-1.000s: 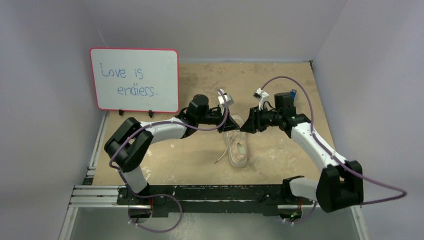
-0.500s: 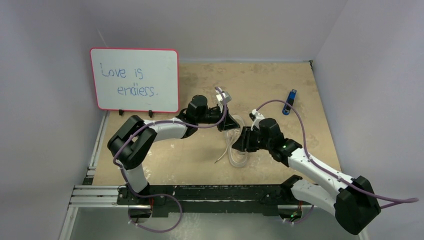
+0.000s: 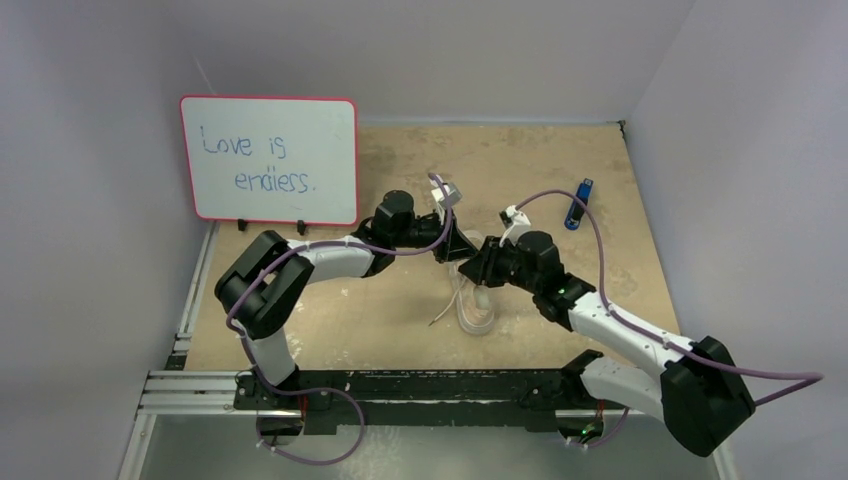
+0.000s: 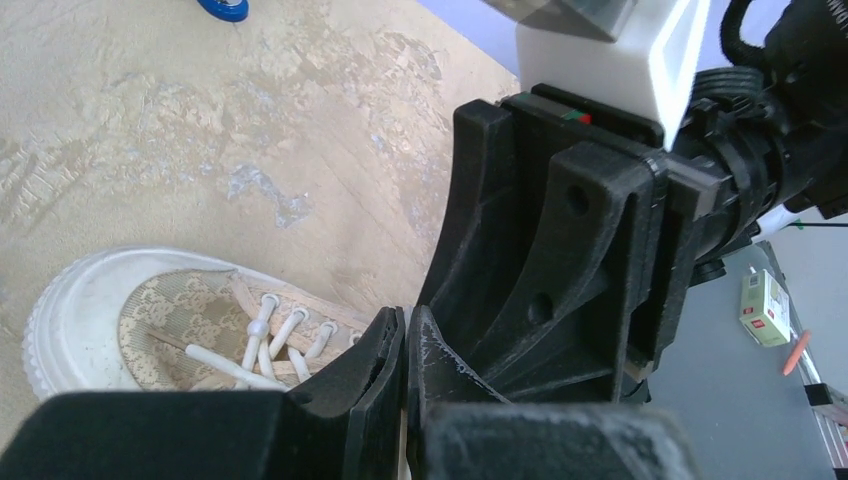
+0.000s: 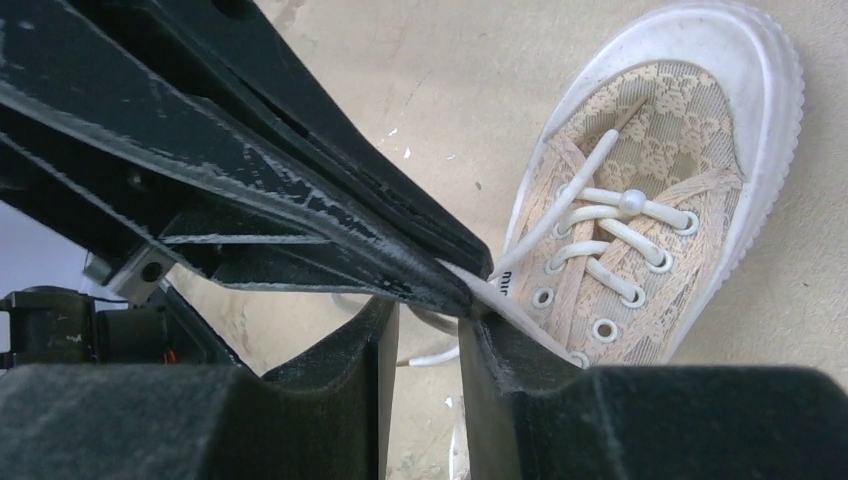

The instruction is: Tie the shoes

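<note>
The pale pink-beige sneaker lies mid-table with its toe toward the back; it also shows in the left wrist view and the right wrist view. My left gripper is over the shoe's far end, shut on a thin white lace. My right gripper is open, and its fingertips meet the left gripper's tip right above the shoe's tongue. A loose lace end trails left of the shoe.
A whiteboard with a red frame stands at the back left. A small blue stick lies at the back right. Grey walls close in the tan table on three sides, and a metal rail runs along the near edge.
My right arm shifted a little toward the near side of the shoe, then moved back to the left gripper's tip. The blue stick came into fuller view. The left arm barely moved.
</note>
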### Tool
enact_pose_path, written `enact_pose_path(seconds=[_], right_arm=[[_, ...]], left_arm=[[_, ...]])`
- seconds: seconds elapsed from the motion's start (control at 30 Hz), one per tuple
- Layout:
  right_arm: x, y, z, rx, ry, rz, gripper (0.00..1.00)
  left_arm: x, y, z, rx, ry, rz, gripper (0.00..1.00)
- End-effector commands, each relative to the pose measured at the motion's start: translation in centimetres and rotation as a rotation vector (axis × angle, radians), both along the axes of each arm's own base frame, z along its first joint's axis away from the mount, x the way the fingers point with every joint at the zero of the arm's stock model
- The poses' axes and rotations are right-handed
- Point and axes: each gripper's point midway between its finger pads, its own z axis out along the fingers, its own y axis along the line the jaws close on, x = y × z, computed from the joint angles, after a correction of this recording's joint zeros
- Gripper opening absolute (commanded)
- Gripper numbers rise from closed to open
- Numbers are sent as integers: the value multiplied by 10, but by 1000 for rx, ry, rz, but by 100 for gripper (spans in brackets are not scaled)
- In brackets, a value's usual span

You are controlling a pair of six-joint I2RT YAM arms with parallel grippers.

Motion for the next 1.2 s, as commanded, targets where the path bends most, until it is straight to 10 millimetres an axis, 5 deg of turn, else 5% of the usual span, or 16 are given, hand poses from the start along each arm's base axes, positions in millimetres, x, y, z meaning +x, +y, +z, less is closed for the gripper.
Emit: enact_pose_path(seconds=[0.0,0.1,0.2,0.43,0.53,0.83,1.17], right_arm=[[9,6,7,28,-69,3,30],[6,5,0,18,-45,8,26],[-5,-2,-9,-18,55,-9,0],[-87,-64,-2,-405,622,-44,0],[-93,-74,10,-524,673,17,4],[-35,-78,45,-662,458,52,0],[42,-110,58,-880,200,-13,8]], left_arm=[[-1,0,30,-78,-56,-12,0],[1,0,31,-80,-60,-4,0],[5,1,31,-78,-69,24,0],[15,4,27,-54,-81,86,0],[17,4,24,-46,-75,93,0],[10,6,25,-24,-84,61,0],[5,12,22,-6,-87,68,0]])
